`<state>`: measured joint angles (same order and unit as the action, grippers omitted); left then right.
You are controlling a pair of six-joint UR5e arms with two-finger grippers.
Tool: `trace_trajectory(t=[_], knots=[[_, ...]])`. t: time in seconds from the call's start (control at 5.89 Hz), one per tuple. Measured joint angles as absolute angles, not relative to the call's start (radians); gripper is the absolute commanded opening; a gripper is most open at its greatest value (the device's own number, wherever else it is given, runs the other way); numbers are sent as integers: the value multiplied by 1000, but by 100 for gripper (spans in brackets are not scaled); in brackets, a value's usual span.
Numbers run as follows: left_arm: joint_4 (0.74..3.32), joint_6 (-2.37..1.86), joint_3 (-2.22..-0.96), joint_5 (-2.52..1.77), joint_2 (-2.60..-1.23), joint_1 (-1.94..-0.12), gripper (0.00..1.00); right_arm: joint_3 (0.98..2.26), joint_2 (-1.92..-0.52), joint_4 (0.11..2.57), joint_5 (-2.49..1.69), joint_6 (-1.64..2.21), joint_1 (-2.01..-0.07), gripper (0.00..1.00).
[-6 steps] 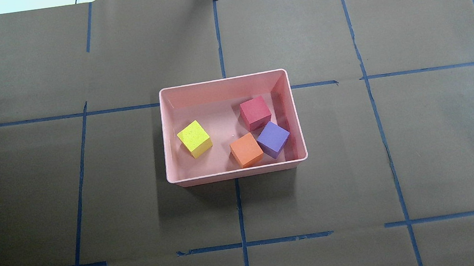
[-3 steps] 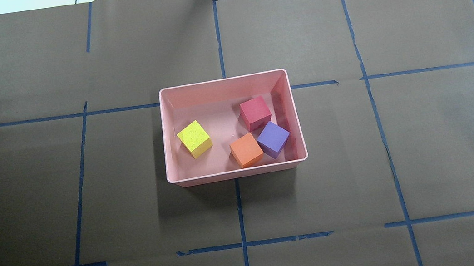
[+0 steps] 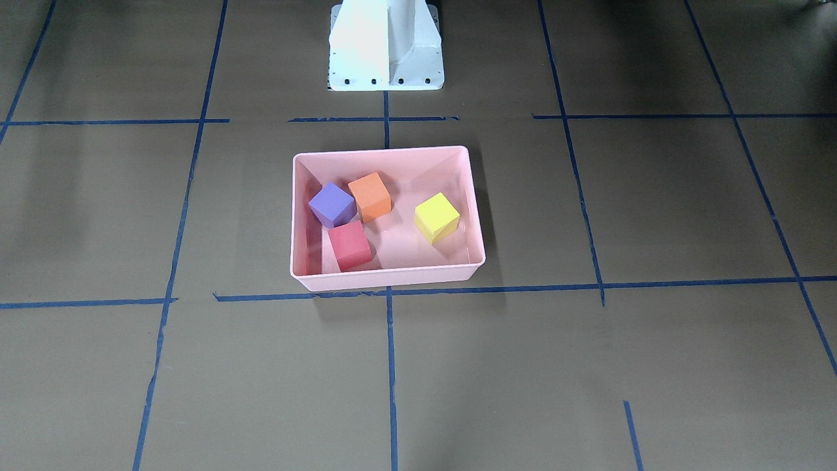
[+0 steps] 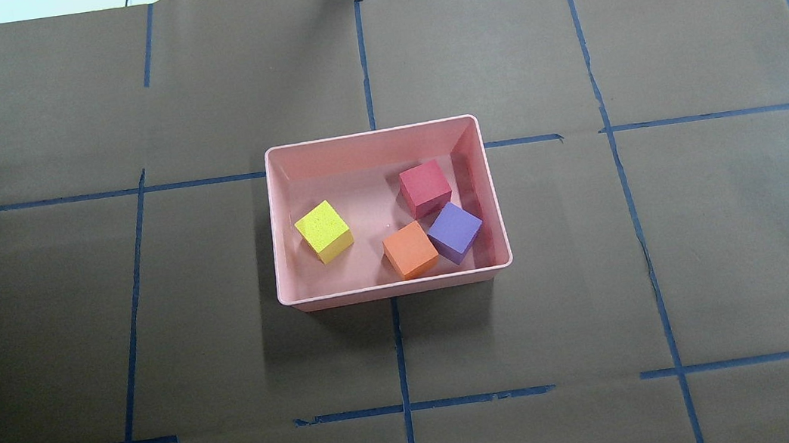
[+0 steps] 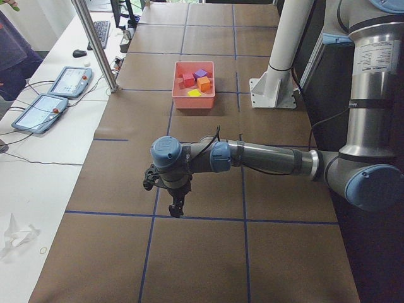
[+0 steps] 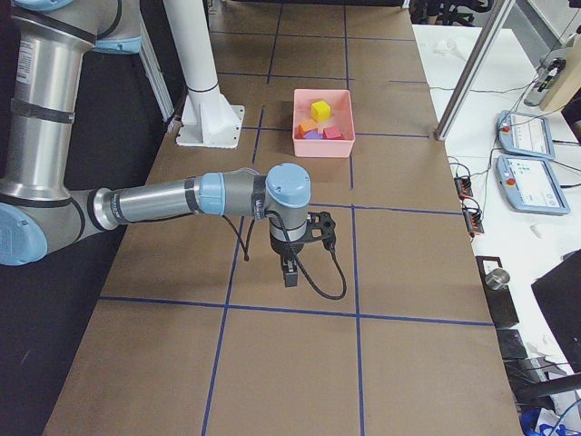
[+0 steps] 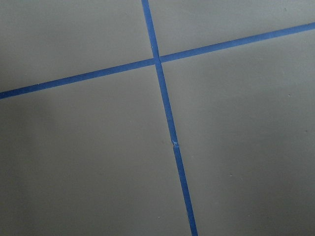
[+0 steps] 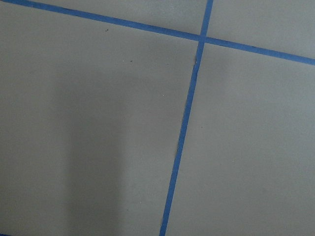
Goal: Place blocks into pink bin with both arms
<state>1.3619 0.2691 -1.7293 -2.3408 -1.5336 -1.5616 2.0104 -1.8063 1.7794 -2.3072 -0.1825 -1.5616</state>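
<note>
The pink bin stands at the table's middle and also shows in the front view. All four blocks lie inside it: yellow-green at the left, red-pink, orange and purple close together at the right. The left gripper shows only in the exterior left view, well above bare paper far from the bin. The right gripper shows only in the exterior right view, likewise far from the bin. I cannot tell whether either is open or shut. Both wrist views show only brown paper and blue tape.
The white pedestal base stands behind the bin on the robot's side. Blue tape lines grid the brown paper. A metal post and control tablets are at the far table edge.
</note>
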Motion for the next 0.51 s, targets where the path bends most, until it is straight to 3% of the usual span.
trace_trajectory(t=[0.51], knots=[[1367, 270, -1731, -2343, -1511, -1560, 100, 2004, -1806, 1774, -2327, -183, -1561, 100]])
